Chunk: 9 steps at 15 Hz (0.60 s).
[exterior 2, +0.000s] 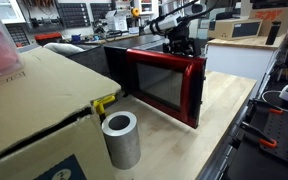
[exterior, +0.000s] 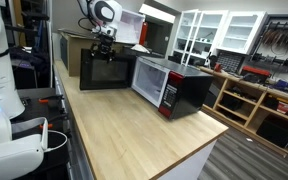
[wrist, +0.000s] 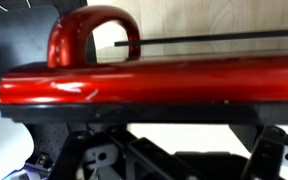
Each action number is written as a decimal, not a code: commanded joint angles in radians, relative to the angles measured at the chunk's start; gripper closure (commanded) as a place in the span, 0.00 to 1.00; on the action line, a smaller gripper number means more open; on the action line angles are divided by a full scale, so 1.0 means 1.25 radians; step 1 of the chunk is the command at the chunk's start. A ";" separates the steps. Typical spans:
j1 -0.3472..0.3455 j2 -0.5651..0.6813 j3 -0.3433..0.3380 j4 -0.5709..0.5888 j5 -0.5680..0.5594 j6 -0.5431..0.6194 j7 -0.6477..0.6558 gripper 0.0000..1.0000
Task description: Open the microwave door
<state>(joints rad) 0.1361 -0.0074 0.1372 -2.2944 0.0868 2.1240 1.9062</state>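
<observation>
The black microwave (exterior: 184, 88) stands on a wooden counter, its red-trimmed front facing along it. The microwave door (exterior: 106, 72) is swung out wide, showing its black inside; in an exterior view its red-rimmed outside and dark window (exterior 2: 164, 85) face the camera. My gripper (exterior: 103, 50) is at the door's top edge, also seen from the other side (exterior 2: 180, 48). In the wrist view the door's red rim (wrist: 144, 85) fills the frame, with a red arched handle (wrist: 89, 30) above it. My gripper (wrist: 174, 128) has its fingers spread wide just below the rim, and looks open.
A brown cardboard box (exterior 2: 34, 110), a grey cylinder (exterior 2: 121, 140) and a small yellow part (exterior 2: 105, 102) are close to the door. The counter ends at an edge (exterior: 214, 130). White glass-paned cabinets (exterior: 219, 30) and wooden shelves (exterior: 254, 100) stand beyond.
</observation>
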 commanded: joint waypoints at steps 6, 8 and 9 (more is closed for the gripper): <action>-0.132 -0.037 -0.138 -0.040 -0.152 -0.016 -0.443 0.00; -0.164 -0.037 -0.168 -0.030 -0.178 -0.013 -0.580 0.00; -0.174 -0.041 -0.178 -0.026 -0.196 -0.014 -0.635 0.00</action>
<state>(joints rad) -0.0488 -0.0234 -0.0562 -2.3277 -0.1132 2.1214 1.2943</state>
